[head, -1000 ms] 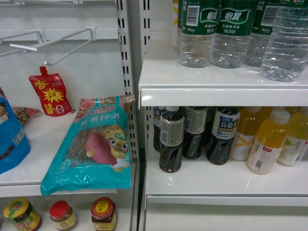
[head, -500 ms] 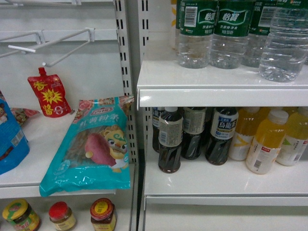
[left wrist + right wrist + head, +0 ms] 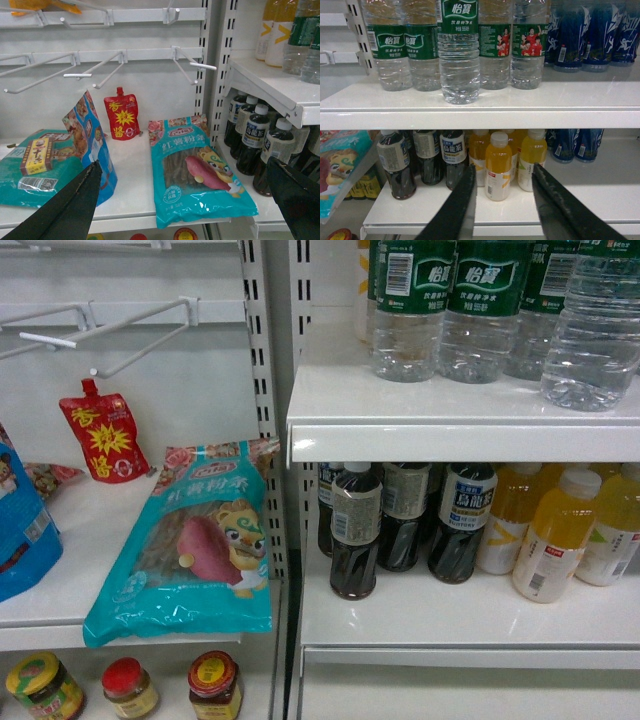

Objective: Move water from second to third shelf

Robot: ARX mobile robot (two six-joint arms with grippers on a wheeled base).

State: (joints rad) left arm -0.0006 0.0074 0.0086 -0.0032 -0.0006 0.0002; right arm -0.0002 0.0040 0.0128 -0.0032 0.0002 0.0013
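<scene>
Several clear ribbed water bottles [image 3: 410, 310] with dark green labels stand in a row on the upper white shelf [image 3: 460, 425]. One water bottle [image 3: 460, 55] stands in front of the row, near the shelf edge. In the right wrist view, my right gripper [image 3: 503, 170] is open and holds nothing. It sits low in front of the shelf below, well under the water. My left gripper [image 3: 182, 165] is wide open and empty, facing the neighbouring snack bay. Neither gripper shows in the head view.
On the shelf under the water [image 3: 450, 615] stand dark tea bottles [image 3: 355, 535] and yellow juice bottles [image 3: 555, 535]. Blue bottles [image 3: 590, 30] stand right of the water. The left bay holds a teal noodle bag [image 3: 195, 545], a red pouch [image 3: 105, 435], wire hooks [image 3: 130, 330] and jars [image 3: 213, 685].
The head view shifts by a few pixels and back. Nothing on the shelves has moved.
</scene>
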